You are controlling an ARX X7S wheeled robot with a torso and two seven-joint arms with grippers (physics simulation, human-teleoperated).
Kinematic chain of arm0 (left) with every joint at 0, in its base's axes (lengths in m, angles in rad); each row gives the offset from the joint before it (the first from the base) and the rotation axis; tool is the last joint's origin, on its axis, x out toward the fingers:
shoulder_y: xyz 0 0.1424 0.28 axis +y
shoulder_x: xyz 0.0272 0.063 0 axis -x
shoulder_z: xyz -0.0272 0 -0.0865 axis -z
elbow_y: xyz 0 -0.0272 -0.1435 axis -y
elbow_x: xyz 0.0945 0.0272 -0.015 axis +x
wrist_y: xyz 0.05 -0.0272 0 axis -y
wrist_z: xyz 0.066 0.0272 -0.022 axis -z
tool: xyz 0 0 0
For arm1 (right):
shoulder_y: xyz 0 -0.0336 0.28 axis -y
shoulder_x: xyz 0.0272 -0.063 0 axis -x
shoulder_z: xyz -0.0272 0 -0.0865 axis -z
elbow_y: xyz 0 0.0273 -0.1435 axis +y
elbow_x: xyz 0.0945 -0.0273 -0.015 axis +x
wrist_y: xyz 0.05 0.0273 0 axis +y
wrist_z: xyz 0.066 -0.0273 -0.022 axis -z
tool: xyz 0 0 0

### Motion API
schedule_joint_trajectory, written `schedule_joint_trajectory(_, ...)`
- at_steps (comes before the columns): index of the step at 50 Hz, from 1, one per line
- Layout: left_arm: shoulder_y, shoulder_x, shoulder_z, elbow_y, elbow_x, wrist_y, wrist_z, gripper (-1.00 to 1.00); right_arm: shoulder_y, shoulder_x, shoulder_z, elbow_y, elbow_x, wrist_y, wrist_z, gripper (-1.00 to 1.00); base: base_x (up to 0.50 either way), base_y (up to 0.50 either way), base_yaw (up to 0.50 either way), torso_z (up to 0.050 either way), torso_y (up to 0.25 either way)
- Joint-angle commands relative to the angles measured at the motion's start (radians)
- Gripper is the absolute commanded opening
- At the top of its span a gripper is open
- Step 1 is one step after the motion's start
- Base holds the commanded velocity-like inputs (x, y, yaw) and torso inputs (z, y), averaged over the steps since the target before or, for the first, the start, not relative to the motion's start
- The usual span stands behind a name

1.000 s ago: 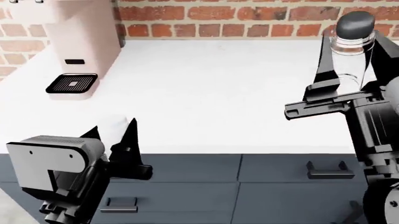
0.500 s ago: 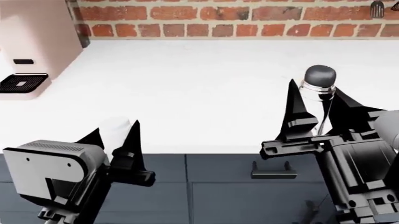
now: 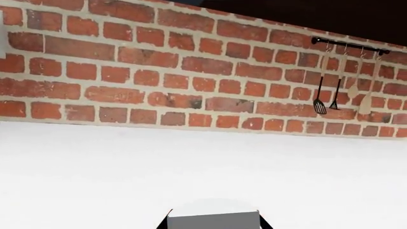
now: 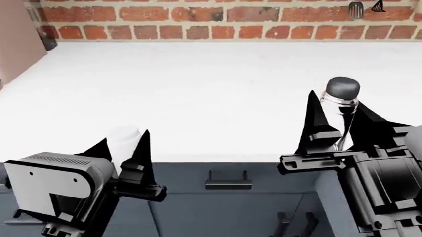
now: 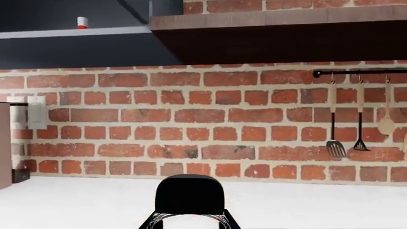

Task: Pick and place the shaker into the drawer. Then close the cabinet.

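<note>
The shaker (image 4: 342, 93), a clear glass bottle with a rounded black cap, stands upright between the black fingers of my right gripper (image 4: 336, 108), which is shut on it above the front of the white worktop (image 4: 197, 89). In the right wrist view its cap (image 5: 189, 193) fills the gap of the gripper (image 5: 189, 223). My left gripper (image 4: 124, 143) is shut on a white cylinder (image 4: 123, 134), which also shows in the left wrist view (image 3: 213, 214). The drawer front (image 4: 228, 174) of the slate cabinet (image 4: 218, 212) lies below the worktop edge and looks shut.
A brick wall (image 4: 197, 19) backs the worktop. Utensils hang on a black rail at the right (image 5: 346, 138) (image 3: 327, 98). A pinkish appliance (image 4: 17, 39) stands at the far left. Vertical black handles (image 4: 290, 224) show low on the cabinet.
The view has slid right along the worktop and the appliance has nearly left the frame. My right gripper has come down and inward with the shaker. The left gripper keeps its cylinder.
</note>
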Motion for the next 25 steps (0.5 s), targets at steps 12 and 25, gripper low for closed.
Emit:
schedule_joint_trajectory(12,-0.008,-0.038,0.029,0.001,-0.036,0.046,-0.048,-1.0,0.045,0.079,-0.073,-0.001,0.022,-0.082,0.049,-1.0,0.0,-0.5,0.0,0.0,0.001)
schedule_joint_trajectory(25,0.001,-0.048,0.06,-0.012,-0.018,0.072,-0.05,-1.0,0.036,0.095,-0.096,0.003,0.009,-0.113,0.057,-1.0,-0.3,-0.45,0.0,0.001,0.0)
